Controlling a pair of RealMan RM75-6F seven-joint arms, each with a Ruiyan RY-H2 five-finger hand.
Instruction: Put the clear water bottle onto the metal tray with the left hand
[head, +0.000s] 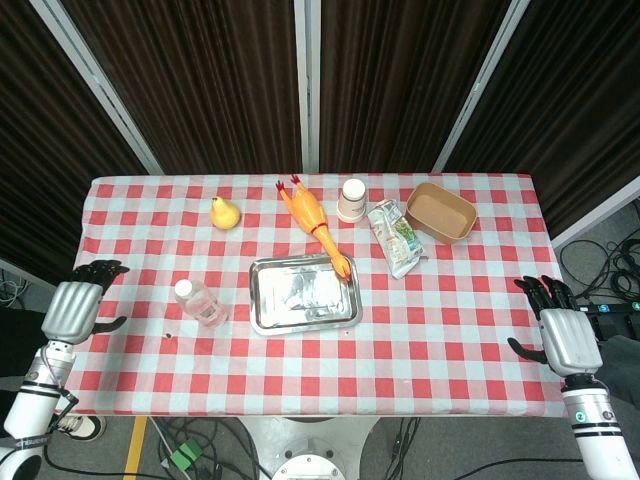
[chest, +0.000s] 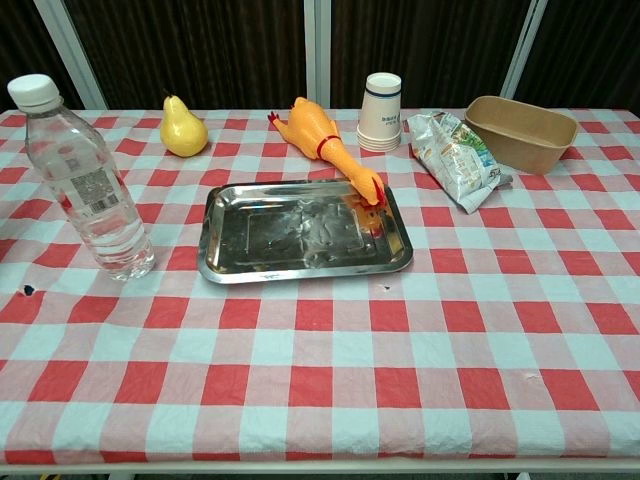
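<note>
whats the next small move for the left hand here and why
Probably reach the left hand inward toward the clear water bottle. The hand is open at the table's edge, holding nothing, and the bottle stands upright and untouched just beside the metal tray. The tray's near part is bare, though the rubber chicken's head rests on its far corner.

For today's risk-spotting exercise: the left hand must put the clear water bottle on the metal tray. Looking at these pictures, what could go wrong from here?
1. The tall clear plastic water bottle stands upright, so a sideways nudge from the open left hand might topple it.
2. The yellow rubber chicken has its head over the shiny metal tray rim, so the bottle may bump it or land tilted there.
3. The bottle looks smooth; a loose hold could slip.
</note>
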